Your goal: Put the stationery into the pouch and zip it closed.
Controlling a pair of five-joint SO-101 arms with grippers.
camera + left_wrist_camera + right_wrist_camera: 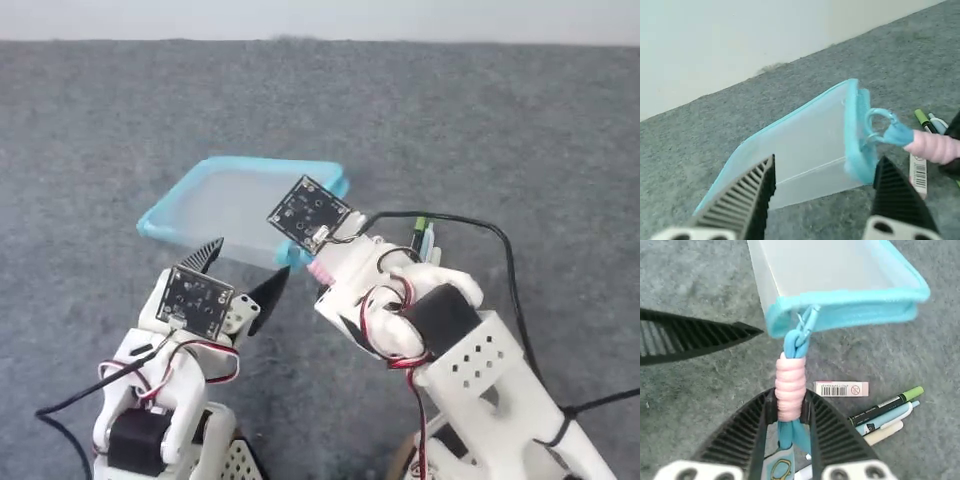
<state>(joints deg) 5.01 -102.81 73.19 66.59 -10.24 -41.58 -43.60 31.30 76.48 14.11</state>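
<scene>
Your right gripper [789,402] is pinching the pink coiled zip pull [789,382], with its jaws narrowed tight around it. The pull is hanging by a blue strap [792,342] from the ring on the translucent plastic pouch with light-blue trim [840,275]. Your left gripper [826,169] is standing wide open and holding nothing, its fingers either side of the pouch's near corner. The pouch is lying on the grey carpet [500,120]. The pens [885,410] and a small barcode-labelled eraser [841,389] are lying just beside it, outside.

passable: carpet [480,120] beyond pouch [235,205] | blocked: near corner, right gripper [789,396] on zipper pull [790,371], pens [885,410] beside
</scene>
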